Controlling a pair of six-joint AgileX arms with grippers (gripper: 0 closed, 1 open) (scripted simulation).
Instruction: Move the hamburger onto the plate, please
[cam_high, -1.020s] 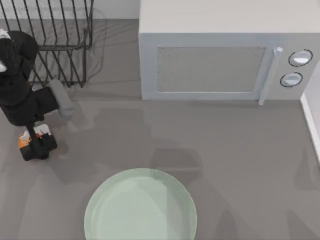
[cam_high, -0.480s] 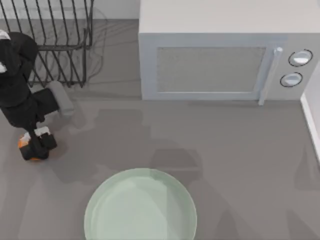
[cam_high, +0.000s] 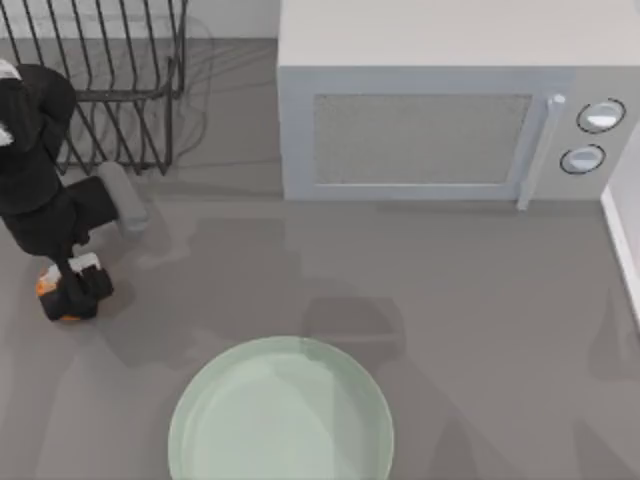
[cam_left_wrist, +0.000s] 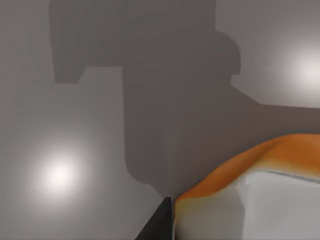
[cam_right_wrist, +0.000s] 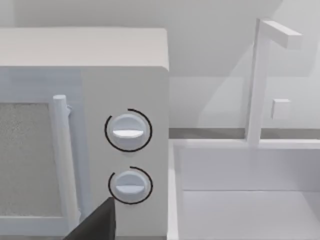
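My left gripper is down at the table's 9 o'clock edge in the top view, directly over the hamburger. An orange sliver of the hamburger protrudes at the gripper's left side. In the left wrist view the hamburger sits hard against one dark fingertip, orange rim and pale top close to the lens. I cannot tell whether the fingers are clamped on it or merely straddling it.

The plate lies at 6 o'clock, well apart from the hamburger.

Status: approach complete; grasp unconfirmed. Remaining, in my judgement: secure the hamburger, lift, carry toward 5 o'clock from the pickup point, set down inside the plate's raised rim.

My right arm is parked; its wrist view faces the microwave and a sink.
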